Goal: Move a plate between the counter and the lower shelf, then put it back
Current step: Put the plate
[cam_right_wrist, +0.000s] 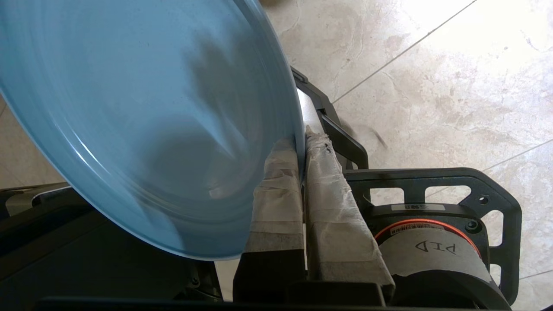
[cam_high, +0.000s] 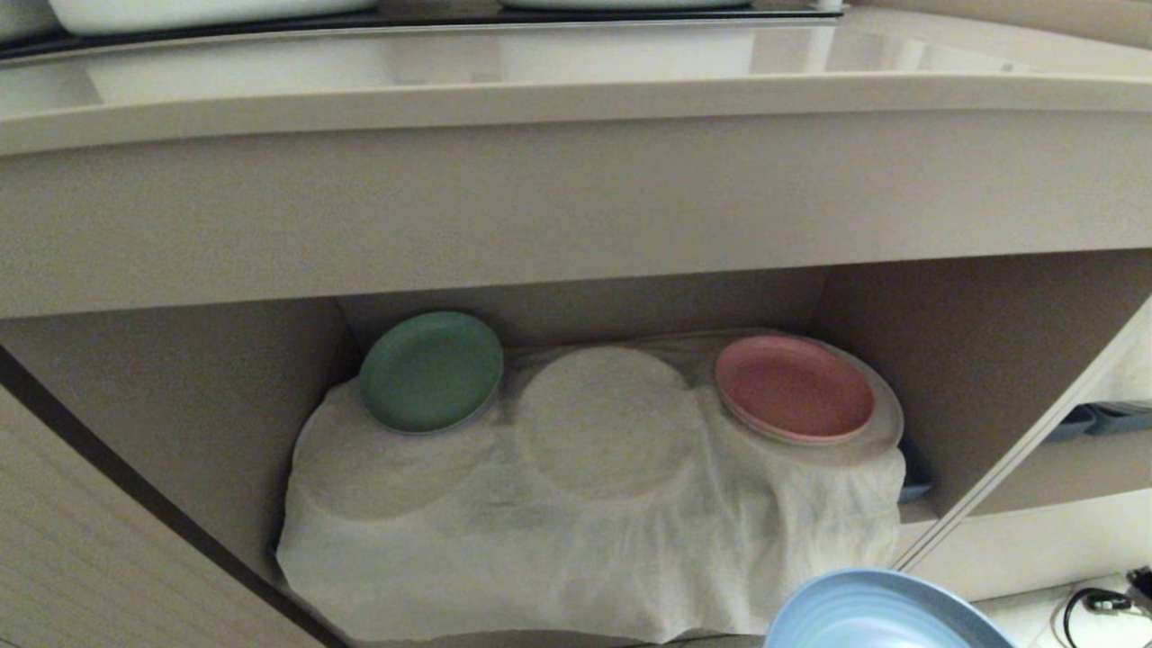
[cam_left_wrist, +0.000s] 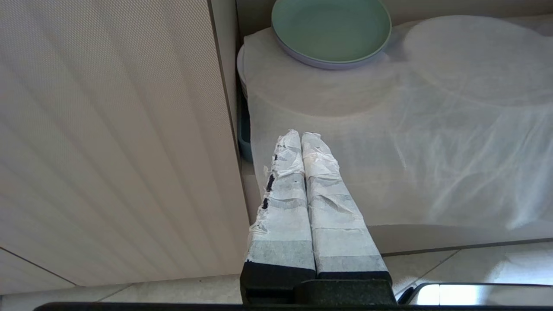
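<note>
The right hand [cam_right_wrist: 301, 149] clenches the rim of one light-blue plate [cam_right_wrist: 142, 121], held over the floor below the lower shelf [cam_high: 594, 504]. Beyond that hand, on the shelf's white cloth [cam_high: 504, 549], sit two plates: one green plate [cam_high: 432, 371] and one pink plate [cam_high: 794, 387]. The left hand [cam_left_wrist: 301, 140] is clenched empty near the cloth's front edge.
</note>
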